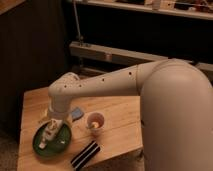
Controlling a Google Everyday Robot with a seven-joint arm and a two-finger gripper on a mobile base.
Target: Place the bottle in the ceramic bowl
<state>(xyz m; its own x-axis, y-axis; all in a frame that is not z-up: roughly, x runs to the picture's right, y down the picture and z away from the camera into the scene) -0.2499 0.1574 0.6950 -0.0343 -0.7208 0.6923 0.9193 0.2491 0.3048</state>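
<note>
The ceramic bowl (64, 146), a wide green dish, sits at the front left of the wooden table. The small white bottle (47, 137) lies tilted inside it, with its upper end pointing up toward my gripper. My gripper (54, 125) hangs straight down from the white arm, over the bowl's back edge and just above the bottle's upper end. It is open, and the bottle rests on the bowl.
A tan round cup (95, 121) stands just right of the bowl. A small blue block (76, 114) lies behind the bowl beside the gripper. A black striped object (86, 154) lies at the table's front edge. The wooden table (122, 132) ends close behind these things.
</note>
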